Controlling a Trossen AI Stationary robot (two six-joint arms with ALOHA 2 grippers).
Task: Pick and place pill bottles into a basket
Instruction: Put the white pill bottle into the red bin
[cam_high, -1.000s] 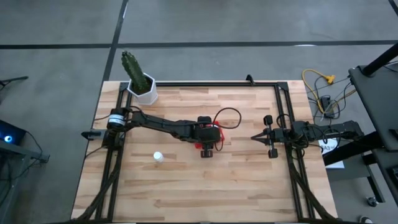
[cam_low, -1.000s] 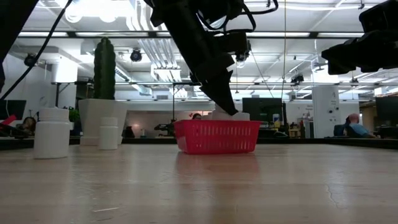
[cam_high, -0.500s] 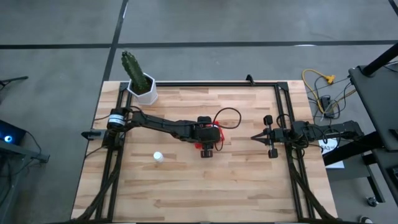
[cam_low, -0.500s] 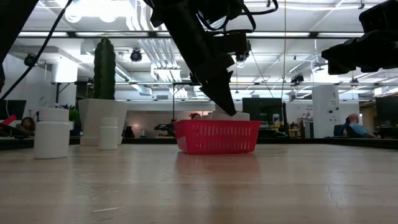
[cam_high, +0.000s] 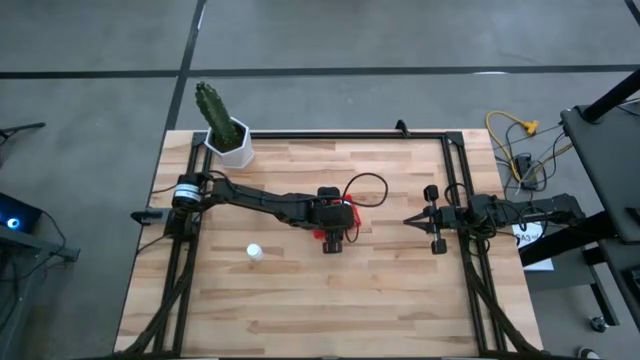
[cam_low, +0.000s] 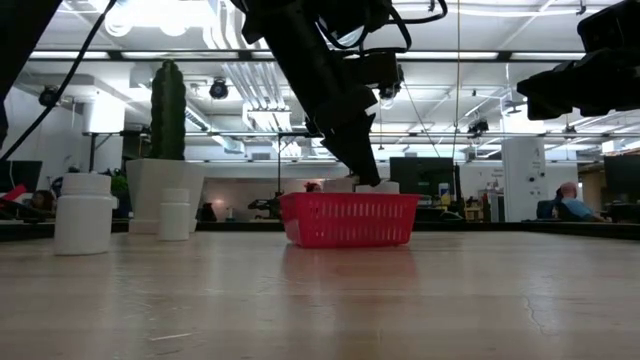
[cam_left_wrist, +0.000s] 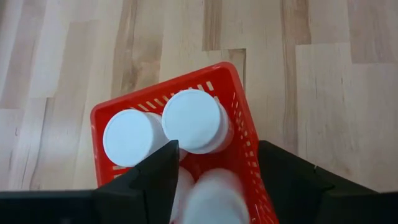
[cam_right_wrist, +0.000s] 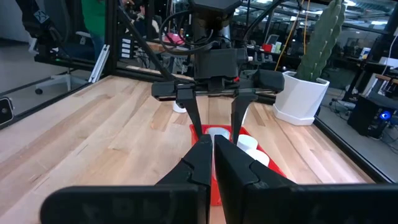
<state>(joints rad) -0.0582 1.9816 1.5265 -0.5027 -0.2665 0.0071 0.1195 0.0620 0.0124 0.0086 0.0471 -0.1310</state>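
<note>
While my left gripper (cam_left_wrist: 211, 186) hangs over the red basket (cam_left_wrist: 242, 106), fingers parting and gripping nothing, a blurred pill bottle (cam_left_wrist: 214, 196) sits between them above the basket floor, two more bottles (cam_left_wrist: 194, 121) just beyond my fingertips. I judge the release wants a straight lift, clear of the mesh wall. Against a second ago, my fingers are wider and the bottle sits lower. My right gripper (cam_high: 432, 219) waits shut, well apart; two bottles remain on the table (cam_high: 400, 300).

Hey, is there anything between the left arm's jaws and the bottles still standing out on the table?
Nothing visible. The left gripper hangs over the red basket; only bare wood shows between it and the loose pill bottles.
</note>
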